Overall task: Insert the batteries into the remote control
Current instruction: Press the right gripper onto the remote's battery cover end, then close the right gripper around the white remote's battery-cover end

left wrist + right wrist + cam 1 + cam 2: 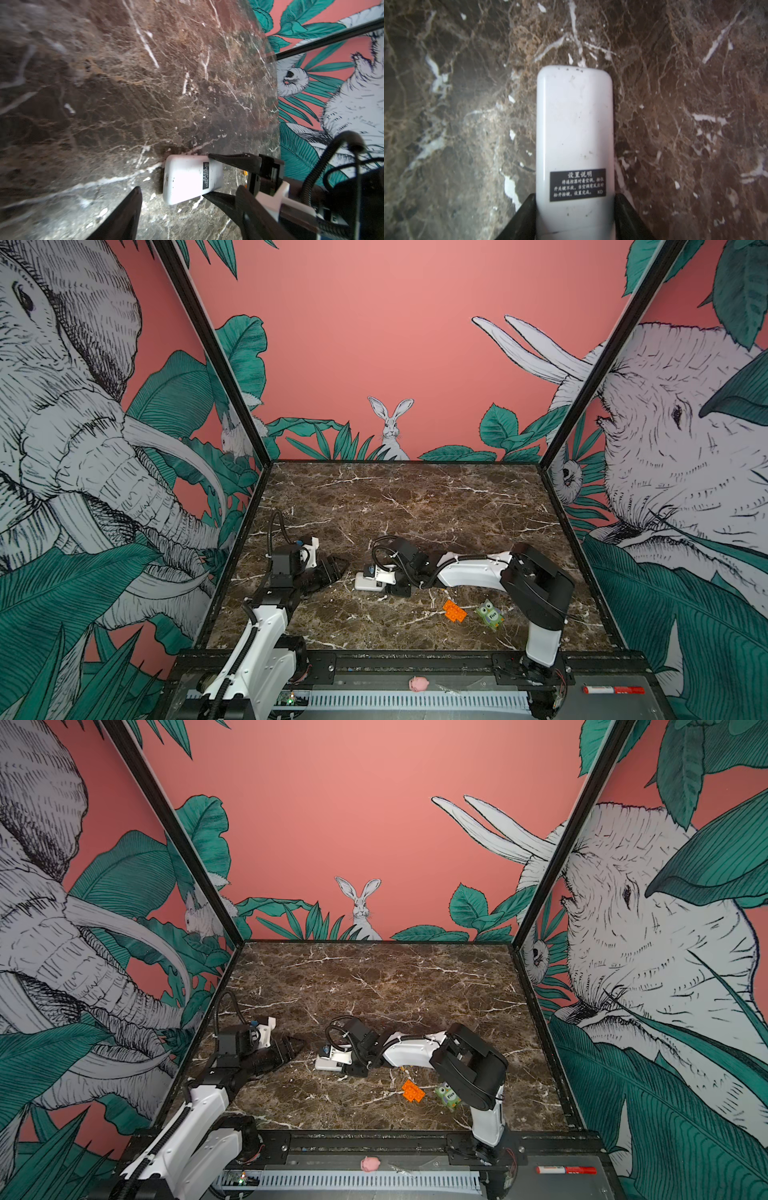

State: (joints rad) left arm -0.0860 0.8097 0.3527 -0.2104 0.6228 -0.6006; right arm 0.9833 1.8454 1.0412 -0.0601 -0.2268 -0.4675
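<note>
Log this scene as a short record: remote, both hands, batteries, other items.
remote control: flat on the marble table, white labelled back up
right hand: closed on the remote's label end
left hand: open, empty, apart from the remote
batteries: only a small orange bit shows, near the right hand; likely one
other items: orange brick, green owl toy, right of the remote in both top views

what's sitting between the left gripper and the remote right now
Nothing visible. Only bare marble table separates the open left gripper from the remote, lying back up. The right gripper grips the remote's label end from both sides.
</note>
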